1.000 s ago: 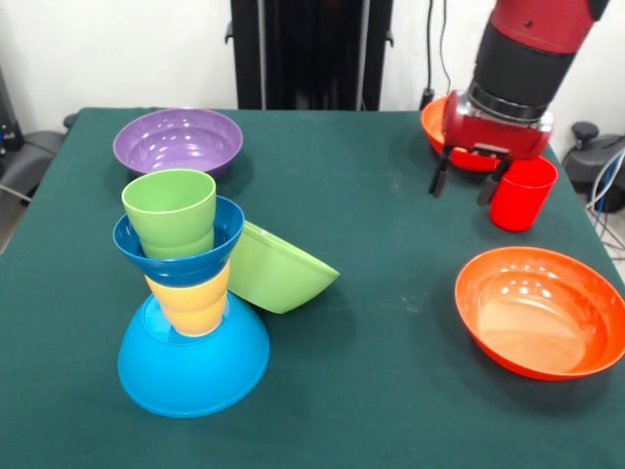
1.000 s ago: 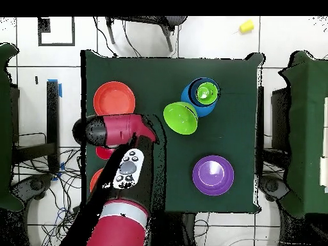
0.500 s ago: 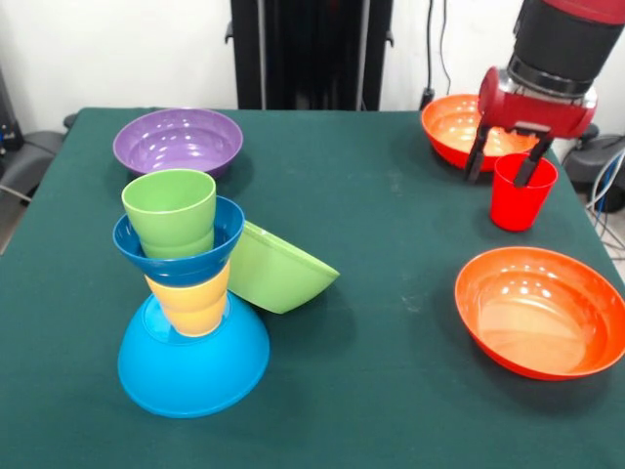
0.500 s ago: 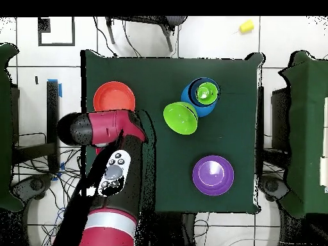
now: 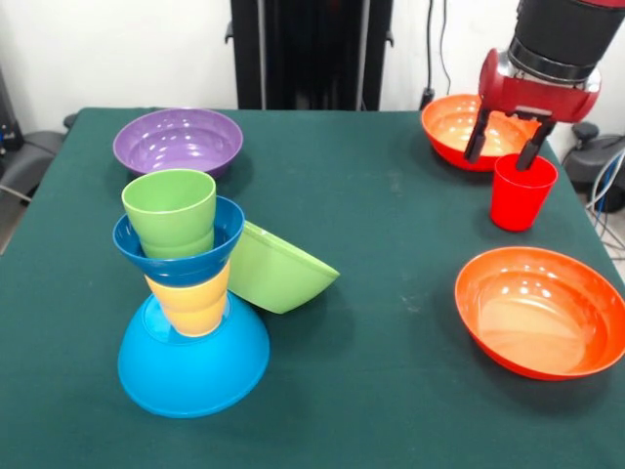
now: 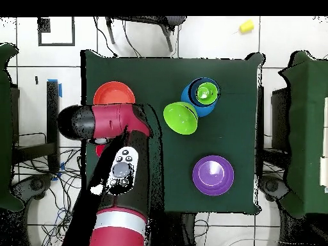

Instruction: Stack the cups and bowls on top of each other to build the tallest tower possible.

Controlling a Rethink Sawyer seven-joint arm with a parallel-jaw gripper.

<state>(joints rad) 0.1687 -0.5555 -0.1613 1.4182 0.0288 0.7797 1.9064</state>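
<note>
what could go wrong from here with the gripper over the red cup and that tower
1. The open gripper hangs just above the red cup, and its fingers look barely wider than the rim. A slightly off descent could clip the rim and tip the cup.
2. The tower leans, and the green bowl rests tilted against it. Adding another piece might topple it.
3. The orange bowl sits close behind the cup, so a finger could bump it.

bare cloth mid-table (image 5: 391, 205), tower (image 5: 190, 293) left, orange bowls (image 5: 542, 311) right
</note>
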